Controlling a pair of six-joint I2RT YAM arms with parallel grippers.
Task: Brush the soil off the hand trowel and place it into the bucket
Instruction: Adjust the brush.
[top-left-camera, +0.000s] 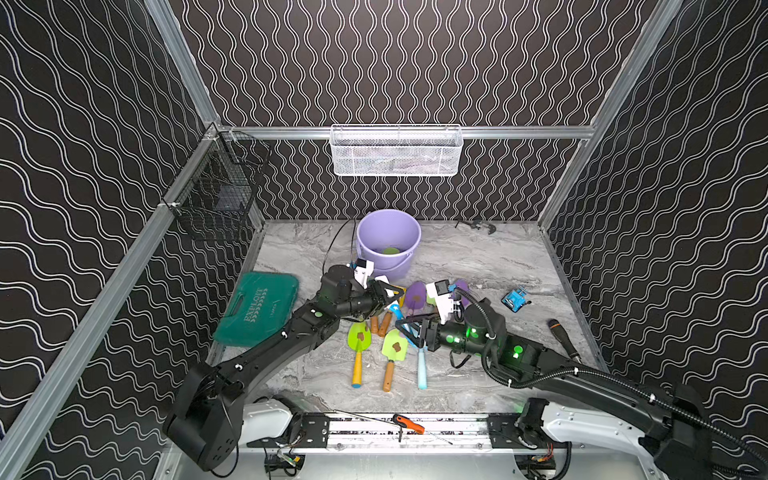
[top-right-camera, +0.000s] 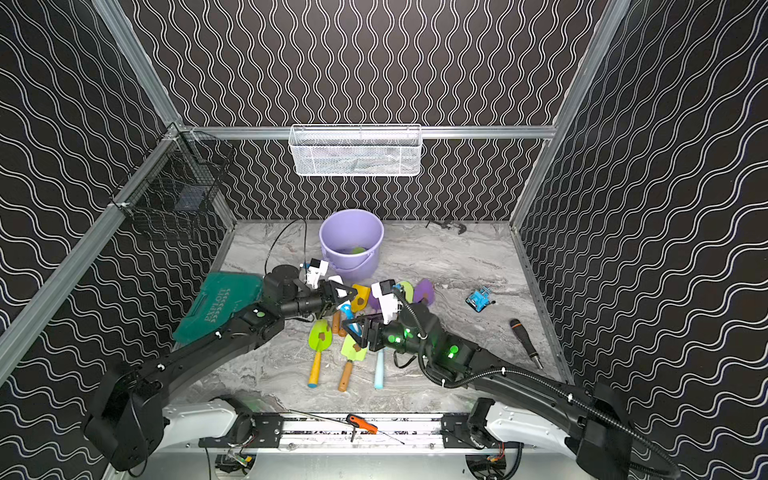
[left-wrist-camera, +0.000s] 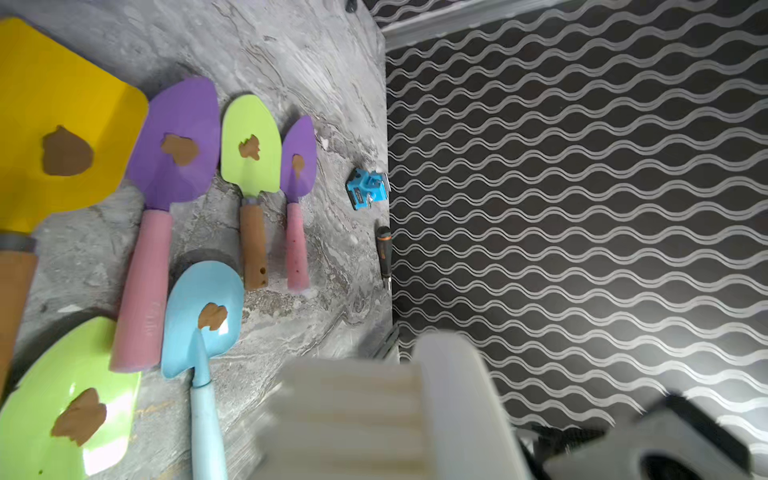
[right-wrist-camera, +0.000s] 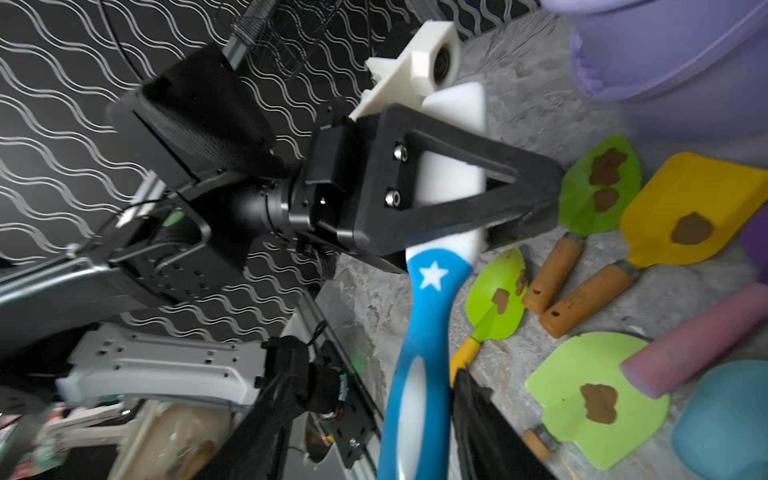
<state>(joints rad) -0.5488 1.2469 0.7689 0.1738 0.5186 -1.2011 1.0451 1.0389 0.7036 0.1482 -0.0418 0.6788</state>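
Orange-handled tool (top-left-camera: 409, 424) on the front rail, nearest you. Your left gripper (top-left-camera: 395, 294) is clamped on the white head of the blue-and-white plastic brush (right-wrist-camera: 430, 299); your right gripper (top-left-camera: 409, 328) stands with jaws apart beside its handle. Coloured hand trowels (top-left-camera: 357, 344), brown soil clumps (top-left-camera: 397, 346) on the blades, lie on the grey marbled table (top-left-camera: 478, 257) in front of the round lilac plastic bucket (top-left-camera: 390, 266).

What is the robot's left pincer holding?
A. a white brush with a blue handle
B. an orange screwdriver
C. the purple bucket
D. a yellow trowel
A: in the right wrist view the left pincer is closed around the white head of the brush.
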